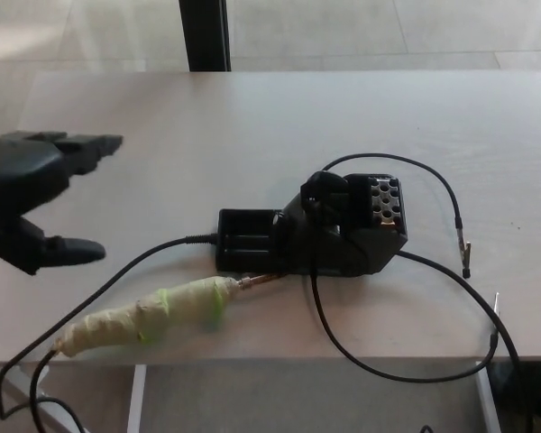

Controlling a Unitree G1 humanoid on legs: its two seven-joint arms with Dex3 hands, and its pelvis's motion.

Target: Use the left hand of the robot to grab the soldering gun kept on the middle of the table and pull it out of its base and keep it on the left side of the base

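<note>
Left robot hand (32,203): sitting at the 9 o'clock edge of the view, above the tabletop (207,126), fingers (86,144) spread wide from the thumb (68,253), holding nothing
Right robot hand: not showing in the view
Soldering gun (149,314): lying flat near the 6 o'clock edge of the tabletop, at about 8 o'clock from the base (329,230), its handle wrapped in pale tape with a green band
Gun tip (257,281): pointing toward 2 o'clock, sitting just beside the lower left corner of the base; contact cannot be told
Hand and gun: well apart, the gun lying at about 5 o'clock from the open robot hand
Base: black, sitting at the middle of the tabletop, with a slotted tray on its 9 o'clock side and a block of round holes at its 1 o'clock corner
Gun cord (99,284): black, running from the tray end of the base toward 8 o'clock and dropping over the tabletop edge
Long cable (406,372): looping from the base toward 5 o'clock and round to 3 o'clock
Dark post (204,34): standing beyond the tabletop at 12 o'clock
</note>
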